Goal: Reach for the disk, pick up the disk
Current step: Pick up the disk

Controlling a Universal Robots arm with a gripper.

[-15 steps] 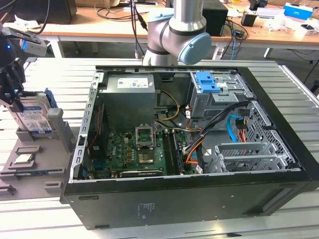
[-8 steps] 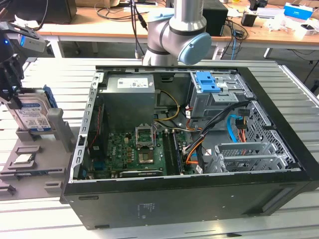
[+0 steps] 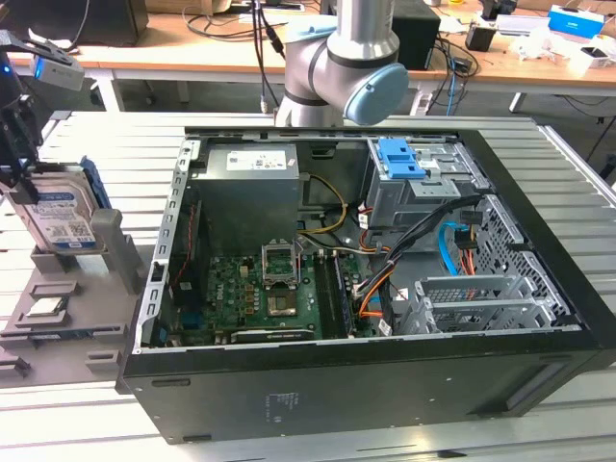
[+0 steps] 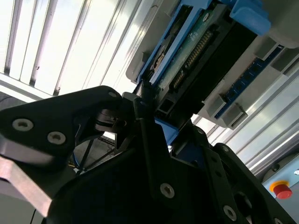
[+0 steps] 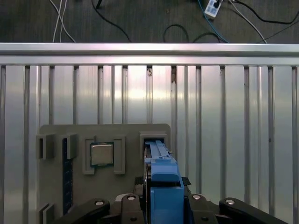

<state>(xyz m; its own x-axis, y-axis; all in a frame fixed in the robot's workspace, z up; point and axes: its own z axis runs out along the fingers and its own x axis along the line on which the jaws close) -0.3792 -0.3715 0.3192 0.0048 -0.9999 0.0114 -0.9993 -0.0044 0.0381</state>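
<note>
**A:** Where is the disk?

**B:** The disk [image 3: 65, 217] stands on edge in a slot of the grey holder [image 3: 114, 252]. That is at the exterior view's left, just beside the open computer case [image 3: 385, 395]. Its white-and-blue label shows there, and a blue bracket runs along its edge.

**A:** And your gripper?

**B:** My gripper [image 3: 21, 183] is right at the disk's upper edge. In both wrist views my fingers [image 4: 145, 116] sit one on each side of the disk. They are closed in against it, with the blue edge clamped between them.

**A:** Anything else close by?

**B:** A small square chip [image 5: 101, 154] lies flat in its own pocket of the holder, just beside the disk's slot. The holder rests on the slatted metal table [image 5: 233, 116].
</note>
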